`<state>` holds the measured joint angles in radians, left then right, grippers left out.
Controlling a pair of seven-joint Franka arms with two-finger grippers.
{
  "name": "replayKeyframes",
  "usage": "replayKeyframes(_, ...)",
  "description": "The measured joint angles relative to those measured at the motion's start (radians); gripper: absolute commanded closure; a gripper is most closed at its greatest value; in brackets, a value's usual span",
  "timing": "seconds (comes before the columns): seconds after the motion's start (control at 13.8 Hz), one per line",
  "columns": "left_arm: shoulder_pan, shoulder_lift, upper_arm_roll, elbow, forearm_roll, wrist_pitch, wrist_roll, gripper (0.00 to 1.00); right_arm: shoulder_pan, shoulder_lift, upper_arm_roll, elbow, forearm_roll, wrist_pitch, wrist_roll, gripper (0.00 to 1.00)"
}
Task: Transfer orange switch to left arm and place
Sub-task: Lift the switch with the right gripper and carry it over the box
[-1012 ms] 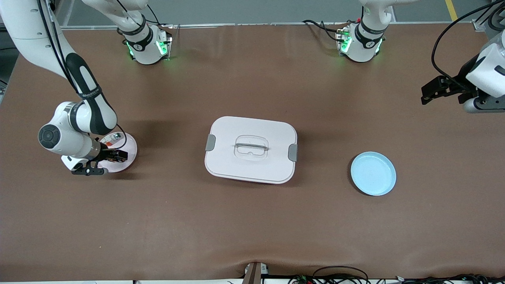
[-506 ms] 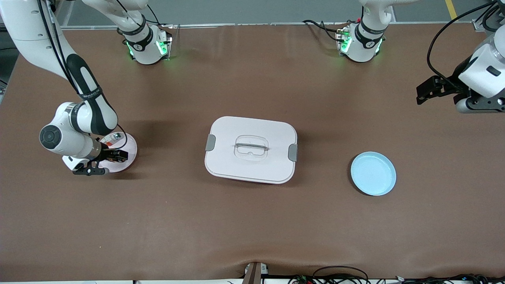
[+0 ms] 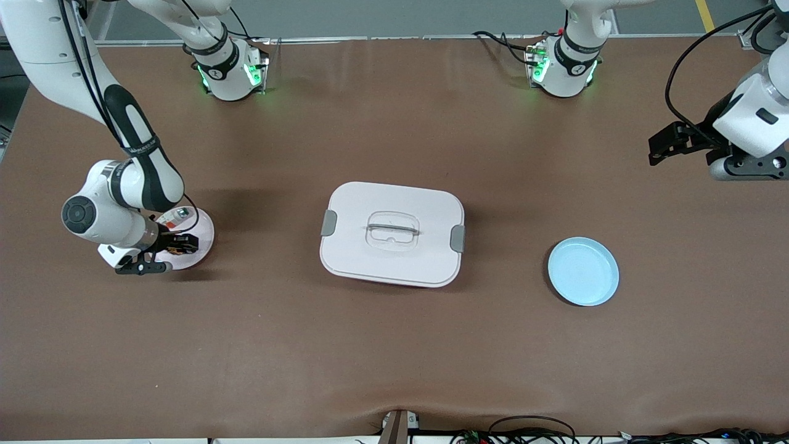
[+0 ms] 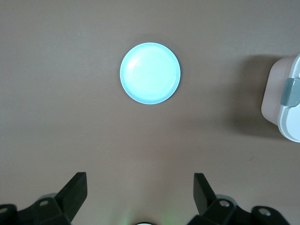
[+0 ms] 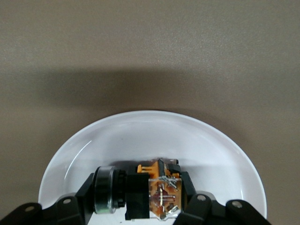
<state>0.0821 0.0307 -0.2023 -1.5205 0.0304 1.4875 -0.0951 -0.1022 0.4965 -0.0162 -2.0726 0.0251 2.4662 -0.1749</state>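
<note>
Orange and black, the orange switch (image 5: 147,190) lies on its side on a white plate (image 5: 140,136) near the edge of the surface at the right arm's end. Its long axis runs crosswise between the fingers of the right gripper (image 3: 174,243), silver cap toward one finger and orange terminal block toward the other. The right gripper is low over the plate with its fingers (image 5: 91,192) close on either side of the switch; a firm pinch cannot be confirmed, and the front view shows only a dark cluster there.

The box (image 3: 392,233) sits mid-surface, between this plate and the blue plate (image 3: 583,271) toward the left arm's end. The left gripper (image 3: 662,145), fingers (image 4: 72,192) spread and empty, waits in the air over the edge at its own end.

The right arm is by far the nearer; any handover path must, in all likelihood, rise above or skirt the box.
</note>
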Motion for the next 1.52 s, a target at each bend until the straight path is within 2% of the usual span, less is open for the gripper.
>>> replayKeyframes(0.22, 0.004, -0.001, 0.000, 0.003, 0.001, 0.000, 0.000, 0.00, 0.000, -0.011, 0.004, 0.028, 0.000, -0.073, -0.002, 0.82)
replayKeyframes(0.72, 0.004, -0.004, 0.000, 0.006, 0.001, 0.000, 0.000, 0.00, 0.028, -0.157, 0.013, 0.182, 0.005, -0.506, 0.057, 0.87)
replayKeyframes(0.94, 0.004, -0.012, 0.000, 0.007, 0.001, -0.009, 0.000, 0.00, 0.083, -0.217, 0.016, 0.264, 0.008, -0.713, 0.201, 0.87)
replayKeyframes(1.16, 0.005, -0.014, 0.000, 0.007, 0.001, -0.015, 0.000, 0.00, 0.165, -0.237, 0.020, 0.393, 0.010, -0.905, 0.387, 0.87)
replayKeyframes(1.3, 0.005, -0.014, 0.000, 0.007, 0.001, -0.015, 0.000, 0.00, 0.234, -0.238, 0.022, 0.459, 0.024, -0.979, 0.535, 0.88)
replayKeyframes(1.52, 0.006, -0.014, 0.000, 0.007, 0.001, -0.015, 0.000, 0.00, 0.361, -0.237, 0.025, 0.522, 0.076, -1.019, 0.806, 0.90)
